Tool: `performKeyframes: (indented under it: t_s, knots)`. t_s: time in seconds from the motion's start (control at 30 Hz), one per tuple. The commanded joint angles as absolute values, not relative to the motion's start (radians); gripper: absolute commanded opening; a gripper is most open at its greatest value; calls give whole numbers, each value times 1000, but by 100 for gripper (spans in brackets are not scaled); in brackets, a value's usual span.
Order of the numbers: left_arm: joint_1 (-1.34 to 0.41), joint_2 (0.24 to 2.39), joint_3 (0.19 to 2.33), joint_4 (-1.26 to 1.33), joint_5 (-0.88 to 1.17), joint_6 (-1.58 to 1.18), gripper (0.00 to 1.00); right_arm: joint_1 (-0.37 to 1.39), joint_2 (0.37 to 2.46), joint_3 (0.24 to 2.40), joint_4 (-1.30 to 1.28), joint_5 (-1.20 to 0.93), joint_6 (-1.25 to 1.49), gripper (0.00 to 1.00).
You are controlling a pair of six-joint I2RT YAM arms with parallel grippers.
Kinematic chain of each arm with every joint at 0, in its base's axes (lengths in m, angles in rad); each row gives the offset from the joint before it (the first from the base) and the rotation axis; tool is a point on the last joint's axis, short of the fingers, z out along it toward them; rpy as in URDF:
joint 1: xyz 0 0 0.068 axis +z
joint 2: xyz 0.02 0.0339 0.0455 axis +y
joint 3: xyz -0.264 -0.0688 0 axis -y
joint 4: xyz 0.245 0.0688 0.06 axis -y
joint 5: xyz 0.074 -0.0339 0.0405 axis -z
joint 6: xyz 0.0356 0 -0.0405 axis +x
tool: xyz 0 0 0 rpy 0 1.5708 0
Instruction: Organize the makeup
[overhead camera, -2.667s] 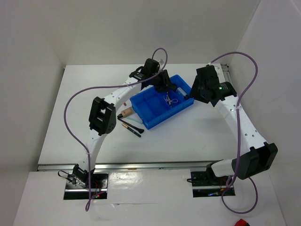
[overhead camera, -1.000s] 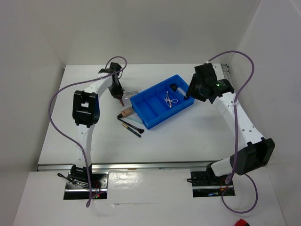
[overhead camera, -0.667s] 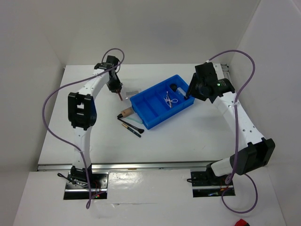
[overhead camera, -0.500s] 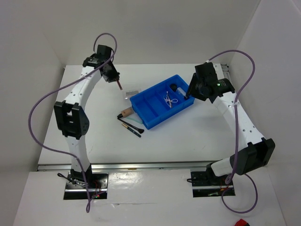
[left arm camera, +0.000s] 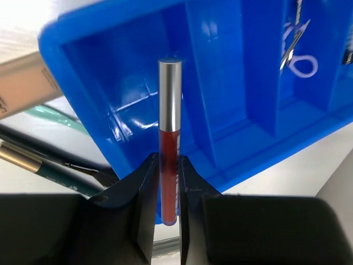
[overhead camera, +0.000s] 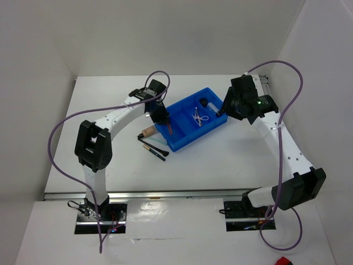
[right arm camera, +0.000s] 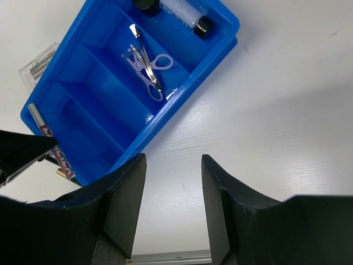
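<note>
Stick [left arm camera: 170, 138] of red gloss with a silver cap is sitting pinched between the two fingers of the left claw [left arm camera: 168, 163], which is closing tightly on its red lower half and leaving the cap end sticking out. That cap is pointing into the end compartment of the blue tray [left arm camera: 220, 83], the one nearest the beige tube [left arm camera: 25, 83]; whether it is touching the floor there is not clear. From above, the left claw [overhead camera: 164, 118] is hanging over the tray's far left corner. The beige tube [overhead camera: 148, 132] is lying on the white worktop [overhead camera: 220, 160] just beside that corner, with a black brush and a pencil [overhead camera: 154, 150] lying close together nearer the arms. A white card [right arm camera: 38, 65] is lying just outside the tray's far left side. Inside the tray [right arm camera: 187, 91], thin clips with lilac loops [right arm camera: 146, 69] are resting in a middle compartment, and a clear bottle [right arm camera: 185, 14] and a black round jar [right arm camera: 146, 4] are occupying the far end one. The right claw [right arm camera: 172, 160] is about half open with nothing in it, hovering over bare worktop just beside the tray's right edge.
</note>
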State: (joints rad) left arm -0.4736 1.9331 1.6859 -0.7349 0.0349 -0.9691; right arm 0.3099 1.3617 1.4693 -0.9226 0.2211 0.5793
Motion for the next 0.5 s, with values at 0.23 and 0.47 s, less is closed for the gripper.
performKeyframes:
  t_s: [0.23, 0.47]
  knots:
    - [-523, 1953, 1709, -698, 37, -1025, 0, 318, 1307, 1443, -917, 230, 592, 52]
    - [-532, 1979, 1744, -733, 8, -1025, 28, 318, 1307, 1443, -917, 230, 592, 52]
